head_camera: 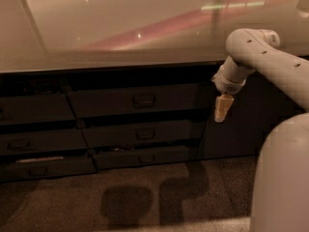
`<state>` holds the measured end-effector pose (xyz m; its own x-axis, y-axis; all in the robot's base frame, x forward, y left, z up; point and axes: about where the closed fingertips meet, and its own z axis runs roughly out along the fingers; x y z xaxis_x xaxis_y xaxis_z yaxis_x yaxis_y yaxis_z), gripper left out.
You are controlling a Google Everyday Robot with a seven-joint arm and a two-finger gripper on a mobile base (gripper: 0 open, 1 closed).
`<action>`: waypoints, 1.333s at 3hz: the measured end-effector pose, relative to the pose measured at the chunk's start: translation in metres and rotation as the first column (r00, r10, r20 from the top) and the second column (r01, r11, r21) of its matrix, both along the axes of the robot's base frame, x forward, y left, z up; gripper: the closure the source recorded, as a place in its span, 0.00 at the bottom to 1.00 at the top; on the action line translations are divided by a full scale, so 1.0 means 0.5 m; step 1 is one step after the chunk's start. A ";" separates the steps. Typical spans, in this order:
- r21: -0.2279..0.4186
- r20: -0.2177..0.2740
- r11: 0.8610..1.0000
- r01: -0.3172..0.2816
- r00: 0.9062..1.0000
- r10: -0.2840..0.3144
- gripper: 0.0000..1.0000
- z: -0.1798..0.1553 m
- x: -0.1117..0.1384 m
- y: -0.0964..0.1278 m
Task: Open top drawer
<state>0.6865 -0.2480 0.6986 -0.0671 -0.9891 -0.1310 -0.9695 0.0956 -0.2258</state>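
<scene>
Hanging just right of the top drawer (106,103), which sits shut under the bench (120,47) edge, the gripper (223,111) has its jaws wide open and empty. The small central loop handle (144,99) is the hold; the wide front probably drags heavily.

One camera on this one, set high, tilted down and facing forward at the drawer bank (145,135). The countertop (120,28) fills the frame from 10 through 2 o'clock and the floor (72,202) runs along 6, so it's a mid-range look, standing back a little. The arm (282,178) looms big and close at 4 o'clock, which puts the lens close beside it. The gripper (222,111) hangs tip-down at 3 o'clock, just right of the top drawer (106,103) at dead centre.
</scene>
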 end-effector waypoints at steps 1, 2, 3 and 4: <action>0.022 0.039 0.998 -0.063 0.997 0.062 0.00 0.019 0.039 0.012; 0.022 0.039 0.998 -0.063 0.997 0.062 0.00 0.019 0.039 0.012; -0.023 0.042 0.999 -0.034 0.998 0.035 0.00 0.006 0.062 0.031; -0.078 0.044 0.997 -0.023 0.999 0.027 0.00 -0.007 0.090 0.071</action>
